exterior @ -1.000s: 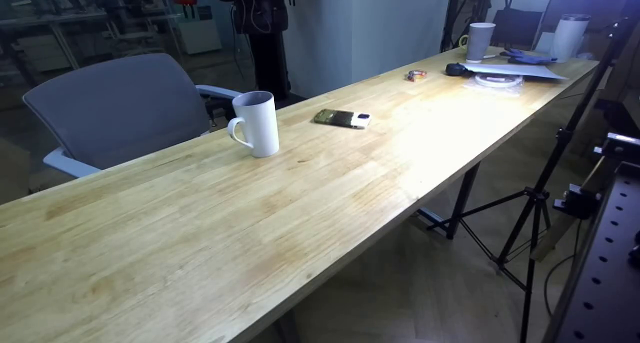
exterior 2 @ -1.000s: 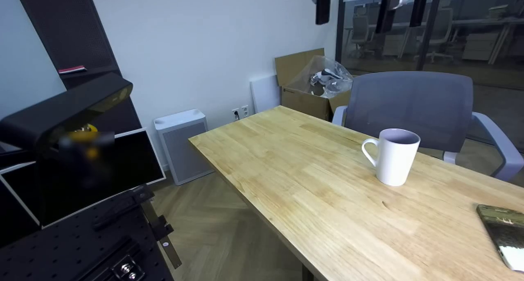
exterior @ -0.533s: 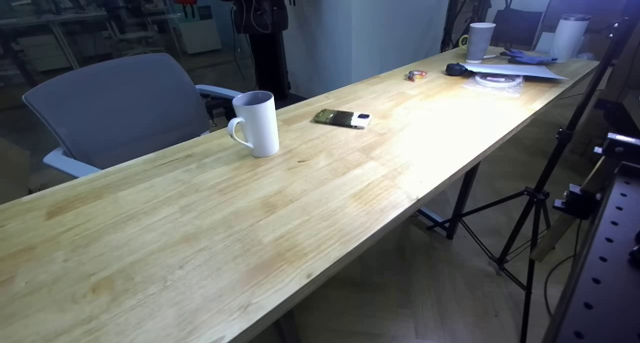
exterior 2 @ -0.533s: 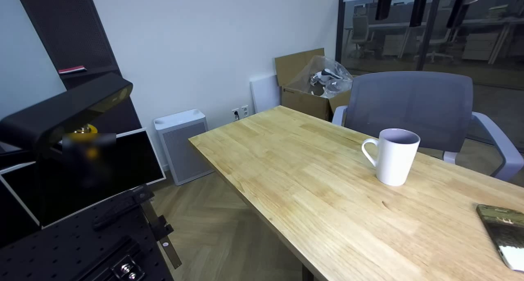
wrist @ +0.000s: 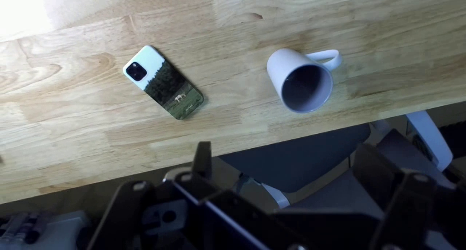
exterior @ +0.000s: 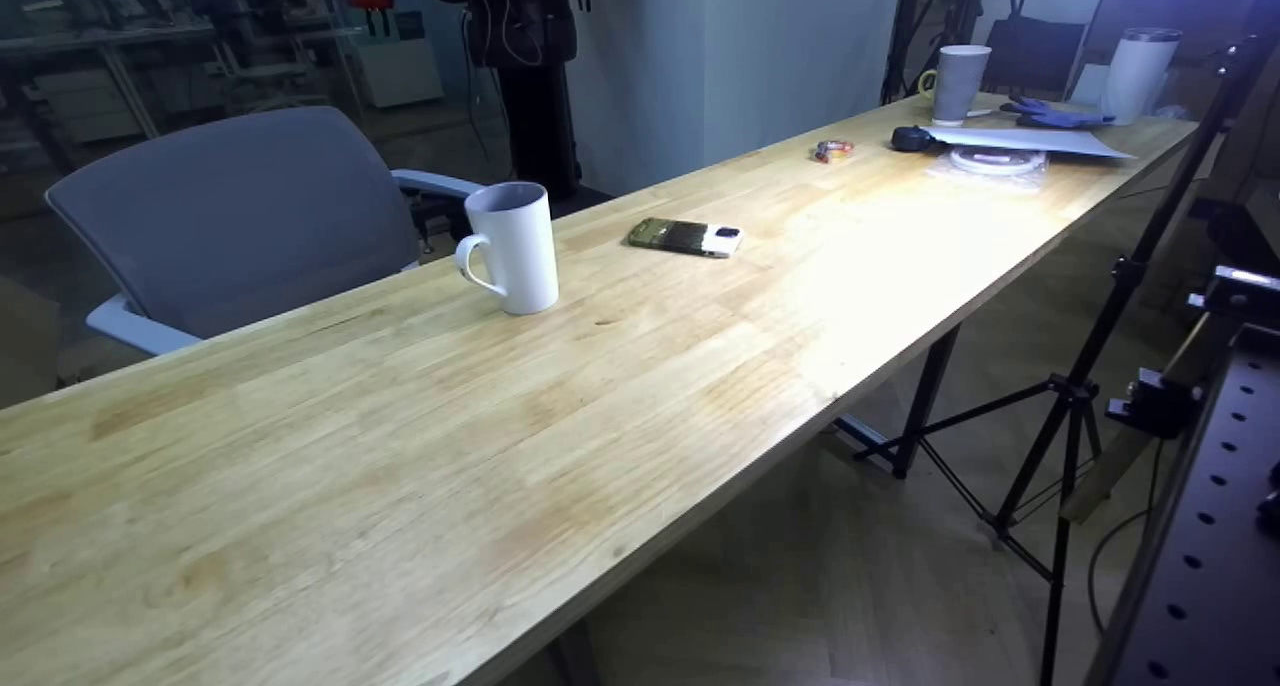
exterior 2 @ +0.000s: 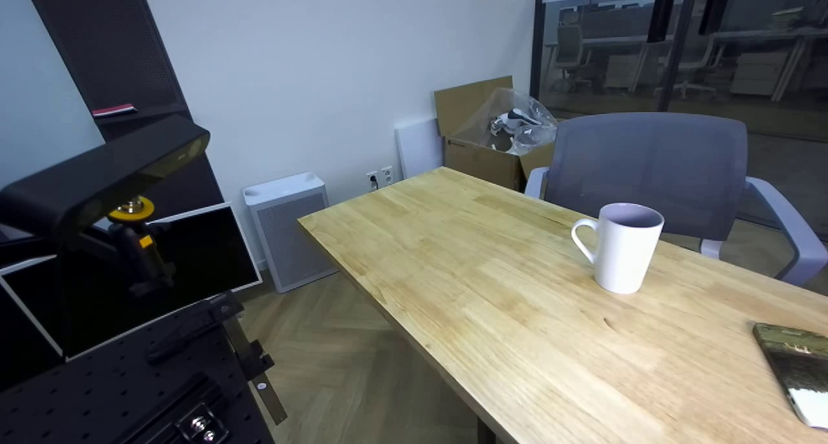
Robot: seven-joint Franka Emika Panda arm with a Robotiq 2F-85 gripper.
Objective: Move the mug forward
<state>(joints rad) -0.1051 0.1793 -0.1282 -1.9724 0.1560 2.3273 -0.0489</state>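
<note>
The slim black fingers (wrist: 202,160) stand wide, holding nothing. Centre them over the white cylindrical ceramic mug (wrist: 300,80), clear of its looped handle (wrist: 337,59), before lowering straight down.

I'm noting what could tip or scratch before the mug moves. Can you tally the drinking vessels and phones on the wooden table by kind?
Drinking vessels: 3 (white glossy ceramic mug with loop handle; grey-looking tapered cup; tall white dark-rimmed tumbler)
Phones: 1 (flat rectangular phone in a dark-green-and-white picture case)
Total: 4
</note>
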